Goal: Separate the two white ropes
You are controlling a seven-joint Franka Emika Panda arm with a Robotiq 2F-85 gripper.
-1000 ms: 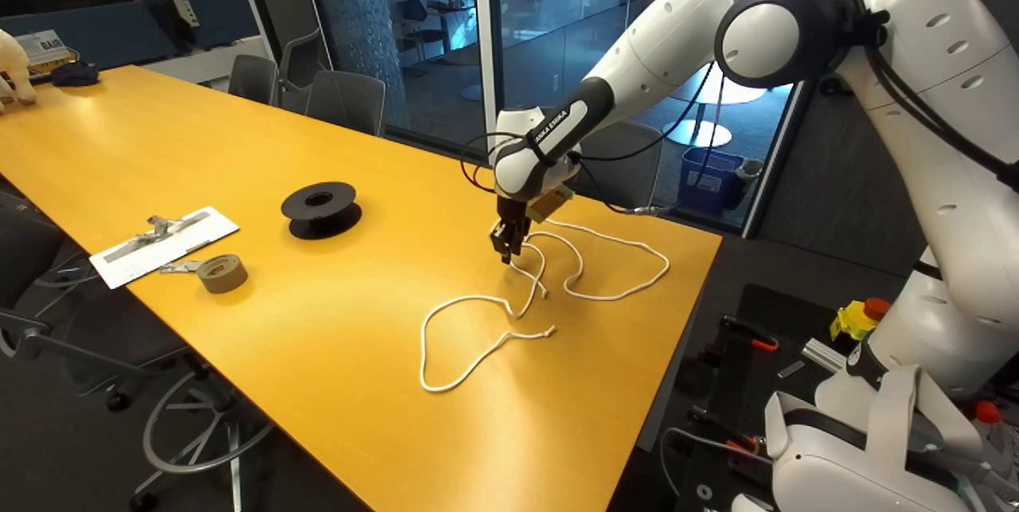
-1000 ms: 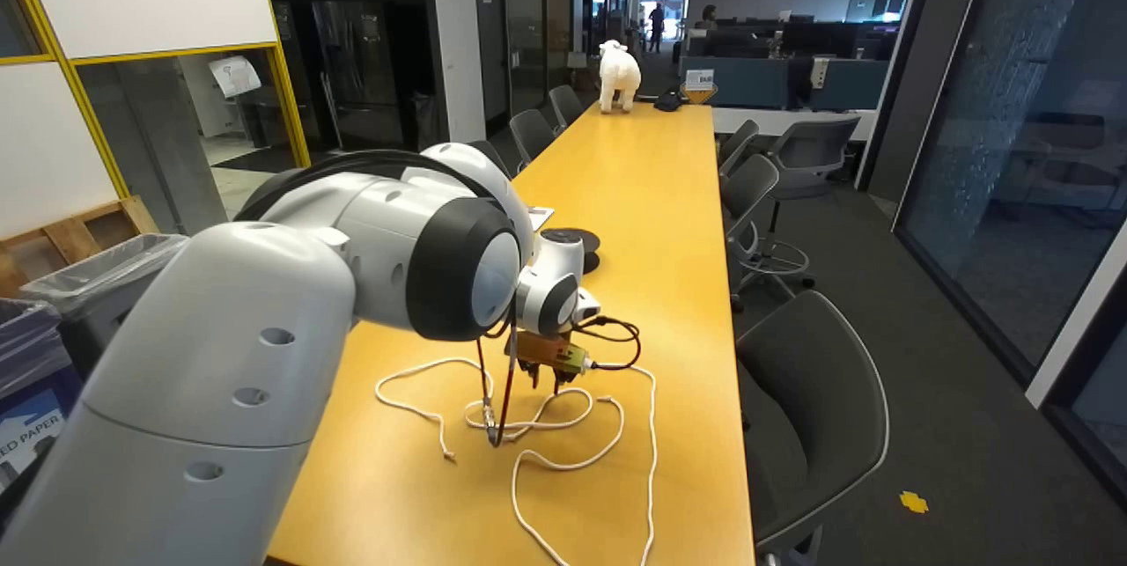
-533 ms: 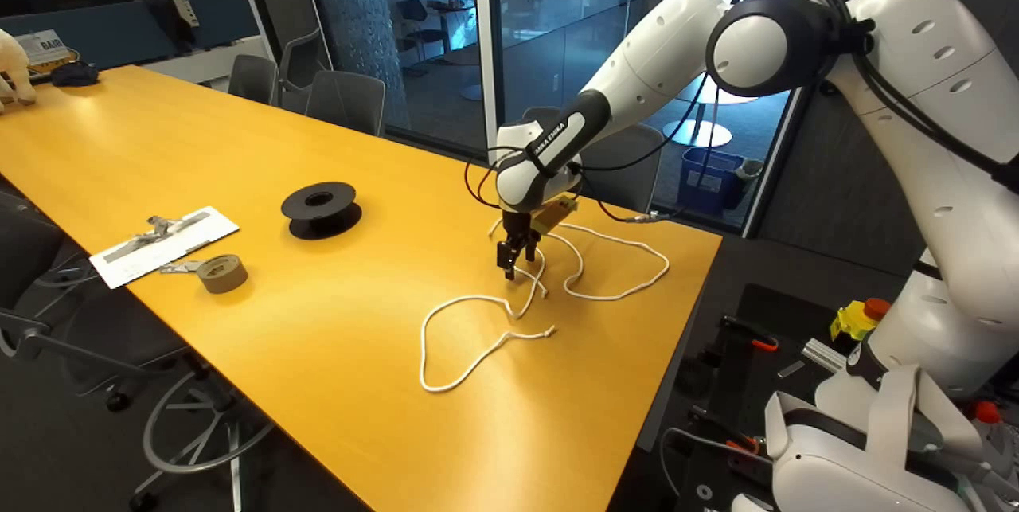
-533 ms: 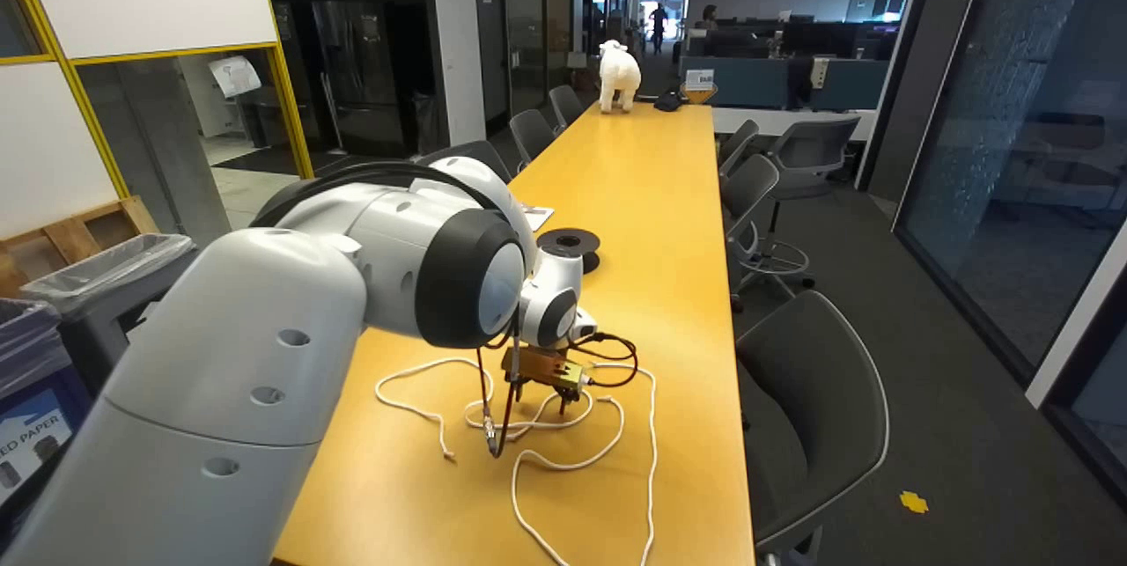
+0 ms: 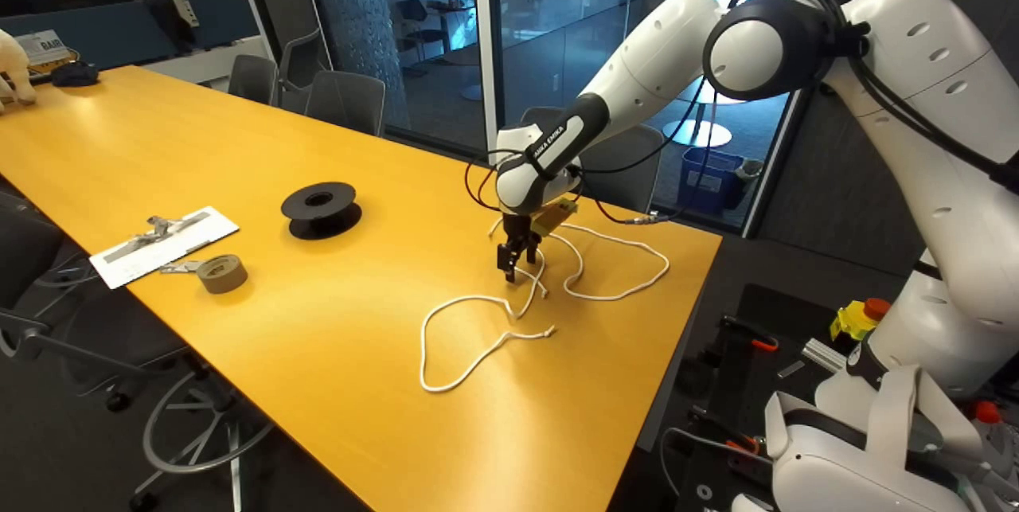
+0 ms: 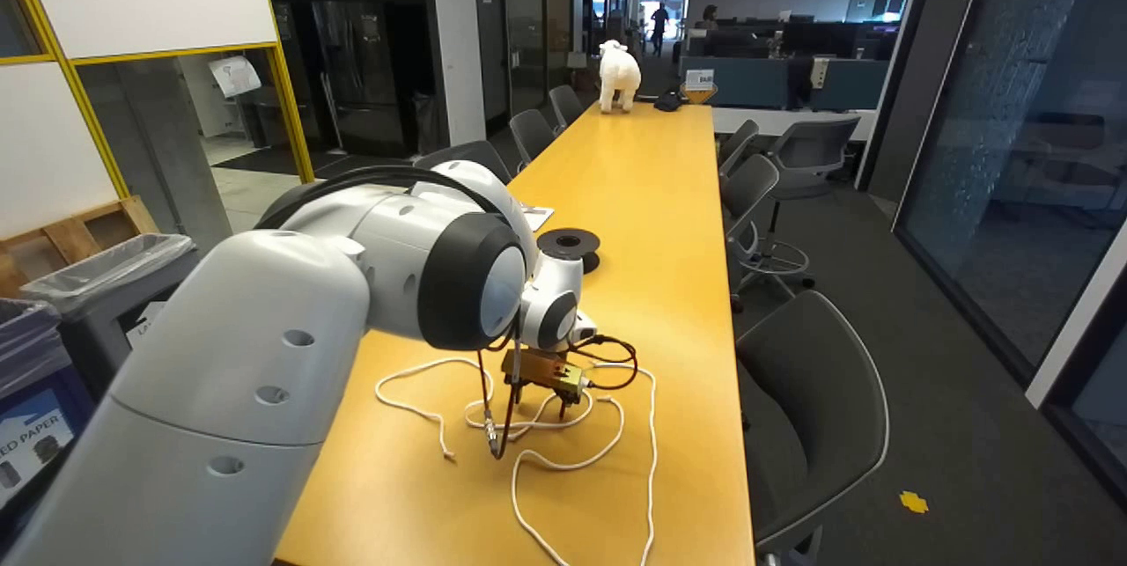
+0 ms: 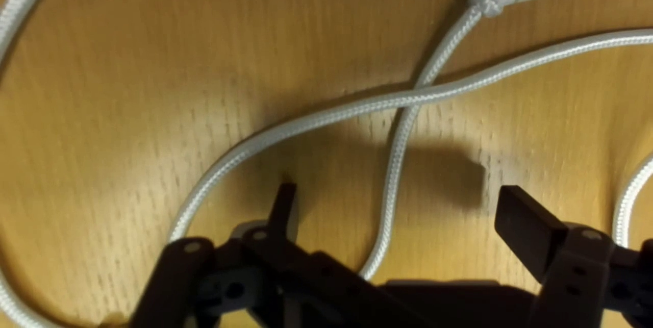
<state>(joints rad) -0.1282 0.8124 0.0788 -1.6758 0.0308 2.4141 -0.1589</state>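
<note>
In the wrist view, the wide-spread pincer [image 7: 399,195] straddles, seemingly without touching, a white rope [image 7: 399,149] running seven to one o'clock beneath another strand [image 7: 357,108].

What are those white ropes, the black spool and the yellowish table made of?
White ropes: probably synthetic fibre, slightly shiny; the wrist view shows a tight braid. Cotton isn't ruled out.
Black spool: likely plastic, smooth with a dull sheen, going by its even colour.
Table: wood or wood-look laminate; fine grain shows close up, and glare suggests a glossy coat.
</note>
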